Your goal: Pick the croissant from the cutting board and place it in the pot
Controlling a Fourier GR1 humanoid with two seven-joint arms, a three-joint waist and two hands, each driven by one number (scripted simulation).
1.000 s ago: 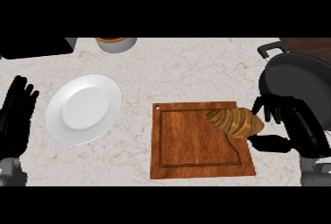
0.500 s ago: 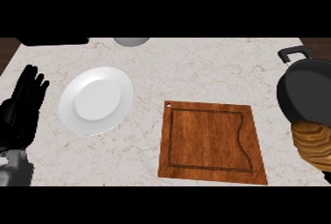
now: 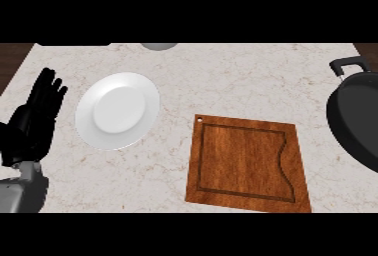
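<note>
Left robot hand [image 3: 33, 125] rested open, fingers straight, at desk's [image 3: 221, 85] left edge. Just right: white plate [image 3: 117, 110]. Farther right: bare cutting board [image 3: 247, 160]. Farthest right: black pot [image 3: 356, 122]. Croissant and right robot hand out of view.

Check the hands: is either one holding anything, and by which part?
The left hand is open at the view's left edge, holding nothing. The right hand is out of view, and no croissant shows, so any hold there cannot be told.
</note>
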